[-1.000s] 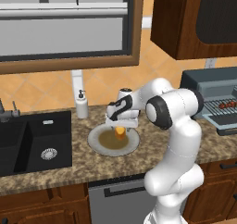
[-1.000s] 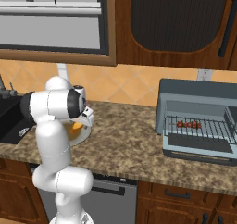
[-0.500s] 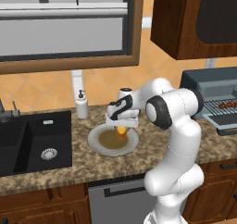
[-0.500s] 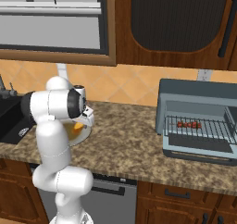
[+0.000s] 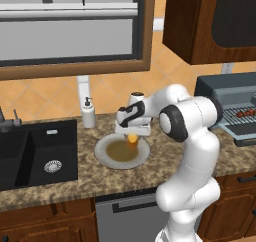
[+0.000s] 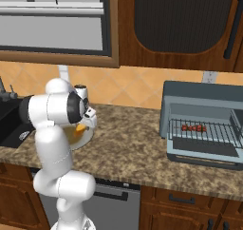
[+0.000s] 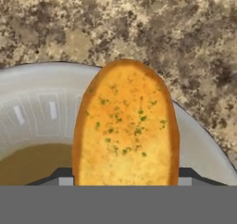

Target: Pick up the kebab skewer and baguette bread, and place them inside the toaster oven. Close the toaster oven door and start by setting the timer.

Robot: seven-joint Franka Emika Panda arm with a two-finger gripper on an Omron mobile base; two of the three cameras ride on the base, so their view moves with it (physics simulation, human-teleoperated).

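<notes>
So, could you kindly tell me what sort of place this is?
A rendered home kitchen, it seems: a black sink set in a speckled granite counter, dark wooden cabinets above, and a blue-grey toaster oven standing open.

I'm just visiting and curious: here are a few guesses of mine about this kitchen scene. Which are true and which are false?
1. The skewer already lies on the wire rack inside the toaster oven. True.
2. The oven door is shut. False: it hangs open, folded down at the front.
3. The gripper is closed on the bread over the grey plate. True: the fingers sit at either side of it.
4. The bread is inside the oven. False: it is at the plate, far from the oven.
5. A soap bottle stands on the counter by the black sink. True.
</notes>
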